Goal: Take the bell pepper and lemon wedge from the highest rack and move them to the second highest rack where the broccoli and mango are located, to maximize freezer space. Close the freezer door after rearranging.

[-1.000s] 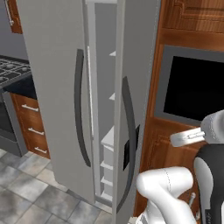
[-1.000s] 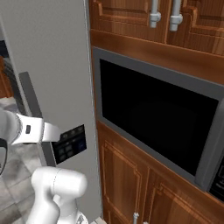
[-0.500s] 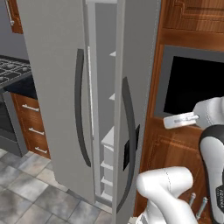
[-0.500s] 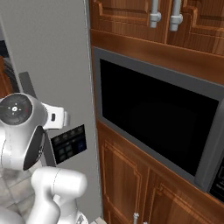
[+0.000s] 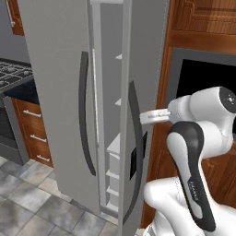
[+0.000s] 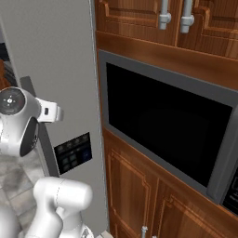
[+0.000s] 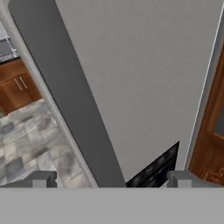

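Light-grey freezer door (image 5: 55,83) ajar, long dark curved handle (image 5: 84,115), claw (image 7: 109,180) released

you're in a home kitchen. a tall light-grey two-door fridge (image 5: 60,69) stands just ahead of the pincer, its plain door (image 5: 55,92) with a long dark curved handle (image 5: 85,115) ajar on white shelves (image 5: 115,147), its twin door (image 7: 144,78) carrying a dark dispenser panel (image 6: 73,152). beside that, a black built-in microwave with a grey frame (image 6: 172,135) sits in reddish-brown wooden cabinets (image 6: 135,186). beyond the fridge there's a black gas stove (image 5: 11,76), wooden drawers with metal pulls (image 5: 34,133) and a grey stone-tile floor (image 5: 32,198).
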Controlling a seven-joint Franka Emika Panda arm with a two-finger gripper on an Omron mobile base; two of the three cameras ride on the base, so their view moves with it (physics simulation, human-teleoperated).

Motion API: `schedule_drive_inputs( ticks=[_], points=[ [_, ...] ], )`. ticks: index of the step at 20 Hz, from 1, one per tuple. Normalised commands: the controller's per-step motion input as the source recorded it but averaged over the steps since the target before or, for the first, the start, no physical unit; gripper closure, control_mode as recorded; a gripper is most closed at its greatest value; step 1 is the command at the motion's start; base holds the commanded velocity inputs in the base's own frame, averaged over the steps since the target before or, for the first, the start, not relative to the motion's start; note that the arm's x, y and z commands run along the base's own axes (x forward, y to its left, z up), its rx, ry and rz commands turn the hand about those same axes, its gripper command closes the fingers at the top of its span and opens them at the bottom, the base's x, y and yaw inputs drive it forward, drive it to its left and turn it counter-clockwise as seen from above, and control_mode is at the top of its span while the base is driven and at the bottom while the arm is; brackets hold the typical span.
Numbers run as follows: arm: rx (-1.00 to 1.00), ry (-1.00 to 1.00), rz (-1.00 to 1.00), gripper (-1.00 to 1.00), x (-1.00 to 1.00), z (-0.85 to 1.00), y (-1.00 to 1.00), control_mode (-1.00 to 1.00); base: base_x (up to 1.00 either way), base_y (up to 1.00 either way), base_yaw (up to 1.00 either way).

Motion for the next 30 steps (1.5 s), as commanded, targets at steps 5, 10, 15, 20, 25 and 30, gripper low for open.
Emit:
schedule_drive_inputs(
  ticks=[5,10,15,20,25,30],
  points=[
    [0.04,0.00,-0.01,-1.00,0.62,0.00,0.45,-1.00,0.00,0.00,0.00],
    [0.06,0.00,-0.02,-1.00,0.65,0.00,0.41,-1.00,0.00,0.00,0.00],
    [0.03,0.00,-0.03,-1.00,0.63,0.03,0.44,-1.00,0.00,0.00,0.00],
    [0.00,0.00,-0.05,-1.00,0.64,0.07,0.48,-1.00,0.00,0.00,0.00],
    [0.00,0.00,-0.17,-1.00,0.68,0.05,0.40,-1.00,0.00,0.00,0.00],
    [0.00,0.00,-0.32,-1.00,0.70,0.09,0.28,-1.00,0.00,0.00,0.00]
  ],
)
